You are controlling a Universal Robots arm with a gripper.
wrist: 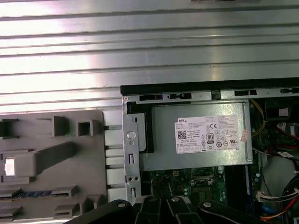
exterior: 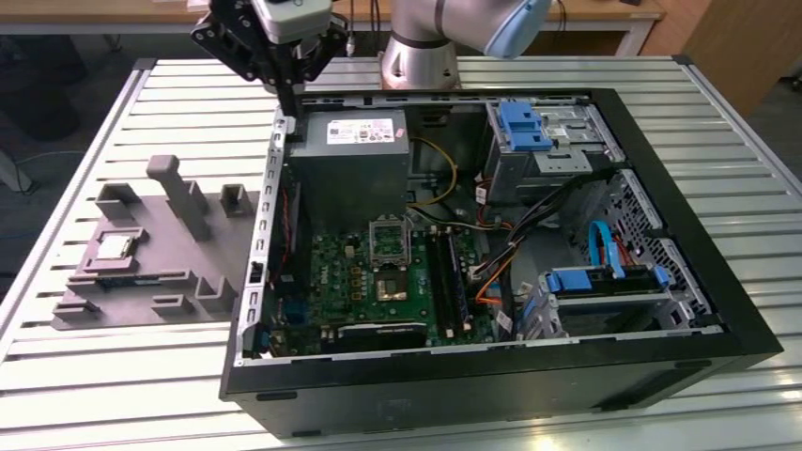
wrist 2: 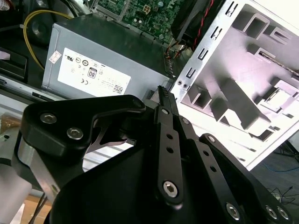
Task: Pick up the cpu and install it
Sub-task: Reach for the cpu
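The cpu [exterior: 115, 246] is a small silver square lying in a recess of the grey moulded tray [exterior: 163, 282], to the exterior view's left of the open computer case [exterior: 501, 376]. In the first wrist view the cpu [wrist: 9, 166] shows as a bright patch on the tray [wrist: 51, 154]. My gripper [exterior: 288, 99] hangs high over the case's far corner, above the power supply [exterior: 357, 141] and well away from the cpu. Its black fingers [wrist 2: 161, 100] are pressed together, shut on nothing. The motherboard's cpu socket [exterior: 389, 242] sits open in the middle of the green board.
Inside the case are a grey power supply [wrist: 198, 140], drive cages with blue latches [exterior: 527, 127], and loose cables [exterior: 527, 225]. The tray has several upright blocks [exterior: 188, 197]. Everything rests on a slatted metal table [exterior: 100, 376].
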